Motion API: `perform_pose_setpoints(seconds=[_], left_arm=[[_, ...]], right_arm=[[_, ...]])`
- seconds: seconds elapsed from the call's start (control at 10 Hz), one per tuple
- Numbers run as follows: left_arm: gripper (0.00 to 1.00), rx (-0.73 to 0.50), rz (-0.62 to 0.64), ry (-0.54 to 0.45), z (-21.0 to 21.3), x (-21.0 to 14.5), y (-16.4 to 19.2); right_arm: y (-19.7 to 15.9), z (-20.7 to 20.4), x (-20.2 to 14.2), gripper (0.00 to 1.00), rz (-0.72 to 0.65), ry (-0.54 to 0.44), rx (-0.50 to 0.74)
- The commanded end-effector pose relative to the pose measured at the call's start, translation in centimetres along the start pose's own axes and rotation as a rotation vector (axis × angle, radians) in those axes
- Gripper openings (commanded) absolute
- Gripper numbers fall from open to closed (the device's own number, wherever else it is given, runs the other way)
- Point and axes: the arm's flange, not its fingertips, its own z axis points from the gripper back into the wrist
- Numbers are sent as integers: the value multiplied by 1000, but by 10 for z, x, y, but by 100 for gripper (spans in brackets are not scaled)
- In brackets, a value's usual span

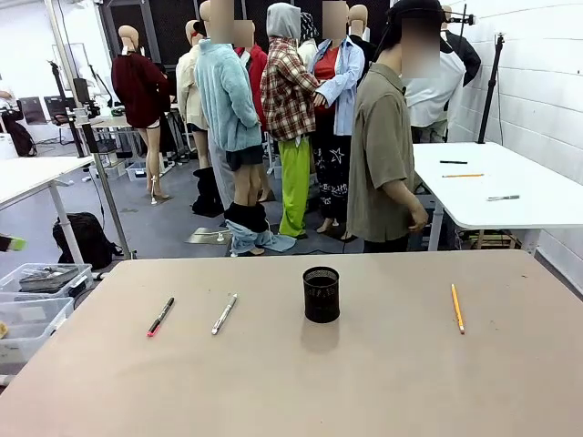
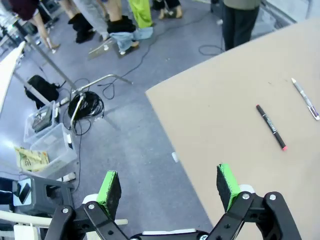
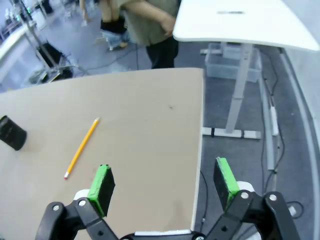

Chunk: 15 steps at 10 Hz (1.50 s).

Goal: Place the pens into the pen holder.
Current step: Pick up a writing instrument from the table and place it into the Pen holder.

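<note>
The black mesh pen holder (image 1: 321,294) stands upright near the middle of the tan table (image 1: 383,382). Left of it lie a black pen with a red end (image 1: 160,317) and a white-silver pen (image 1: 224,313). An orange-yellow pencil (image 1: 457,308) lies to its right. In the left wrist view my left gripper (image 2: 170,185) hangs open over the table's left edge, with the black pen (image 2: 271,127) and silver pen (image 2: 306,98) ahead. My right gripper (image 3: 164,182) is open above the table's right edge, near the pencil (image 3: 82,148) and the pen holder (image 3: 12,133).
A person in an olive shirt (image 1: 384,155) stands at the far side of the table. A white table (image 1: 510,187) with pens on it is at the back right. Clear plastic bins (image 1: 32,300) and a black bag (image 1: 84,238) sit on the floor to the left.
</note>
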Motion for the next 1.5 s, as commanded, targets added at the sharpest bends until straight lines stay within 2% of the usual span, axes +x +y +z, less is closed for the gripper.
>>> perform_pose_setpoints(seconds=[0.0,0.1,0.2,0.3,0.5,0.8,0.9,1.1,1.3,1.4], left_arm=[[100,-14,21,-25,57,-171,-148],[100,0,0,0,0,0,0],[100,0,0,0,0,0,0],[100,0,0,0,0,0,0],[100,0,0,0,0,0,0],[100,0,0,0,0,0,0],[100,0,0,0,0,0,0],[100,0,0,0,0,0,0],[100,0,0,0,0,0,0],[100,0,0,0,0,0,0]], right_arm=[[24,-15,20,100,50,32,9],[24,-15,20,100,50,32,9],[24,-15,20,100,50,32,9],[5,-3,4,100,25,2,10],[54,-25,65,100,170,74,49],[139,-41,147,100,402,217,3],[164,-55,166,100,462,304,-16],[215,-92,175,100,602,533,-9],[258,-129,159,100,667,799,15],[271,-141,145,100,660,862,21]])
